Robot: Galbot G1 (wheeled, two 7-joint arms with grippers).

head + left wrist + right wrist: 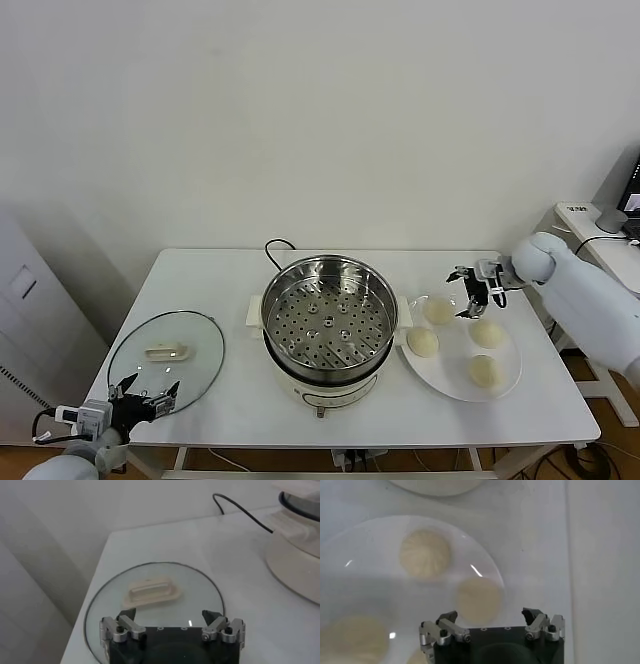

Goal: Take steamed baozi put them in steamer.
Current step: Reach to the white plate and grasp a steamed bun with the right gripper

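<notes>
On the white table (pixel 230 290) there are four steamed baozi, one steamer, one plate and one glass lid.

The four baozi are round, smooth, pale cream buns, and all of them lie on the flat white plate (pixel 445 378) at the right of the steamer. One baozi (pixel 437 310) is at the far left of the plate, one (pixel 423 343) is near the steamer side, one (pixel 487 333) is toward the right, and one (pixel 485 371) is nearest to the robot. They lie apart from each other. In the right wrist view the top of a baozi (pixel 425 554) shows fine pleats.

The steamer (pixel 328 325) is a round pot of shiny stainless steel on a white base, with white side handles. Inside it sits a steel tray with many small round holes; no bun is on it. A black cord (pixel 277 250) goes from behind the pot.

The right gripper (pixel 472 295) hangs over the far edge of the plate, between the far left baozi and the right one. Its two fingers stand wide apart and hold nothing.

The glass lid (pixel 165 360) is round, clear, with a thin metal rim and a flat cream handle (pixel 151 592) in its middle. It lies flat at the left part of the table. The left gripper (pixel 143 399) waits at the near edge of this lid, its fingers also spread open and empty.
</notes>
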